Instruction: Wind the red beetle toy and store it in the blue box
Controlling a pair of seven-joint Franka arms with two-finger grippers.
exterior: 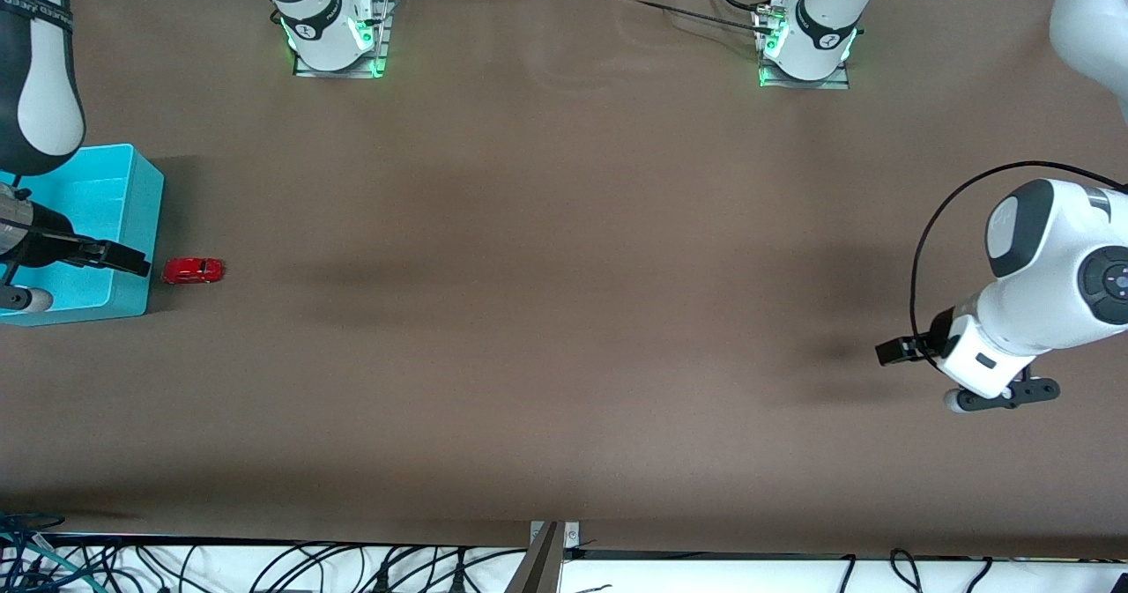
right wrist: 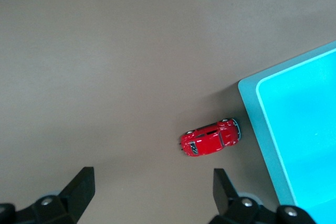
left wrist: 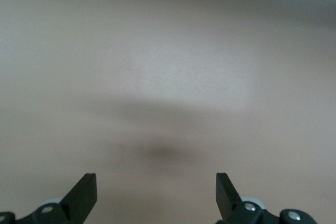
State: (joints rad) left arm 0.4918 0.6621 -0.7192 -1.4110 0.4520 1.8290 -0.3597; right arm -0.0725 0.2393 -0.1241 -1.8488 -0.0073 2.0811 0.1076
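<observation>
With the right tool (exterior: 132,263) hanging open over the light turquoise plastic box (exterior: 132,223) at the desk's right-arm edge and the left tool (left wrist: 156,195) open over bare desk (exterior: 564,311), the tiny glossy red beetle car (exterior: 193,270), seemingly just beside the box wall, could be jammed against it by a descending finger.

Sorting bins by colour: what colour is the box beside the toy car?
Light turquoise-blue; the blue box shows best in the right wrist view.
</observation>
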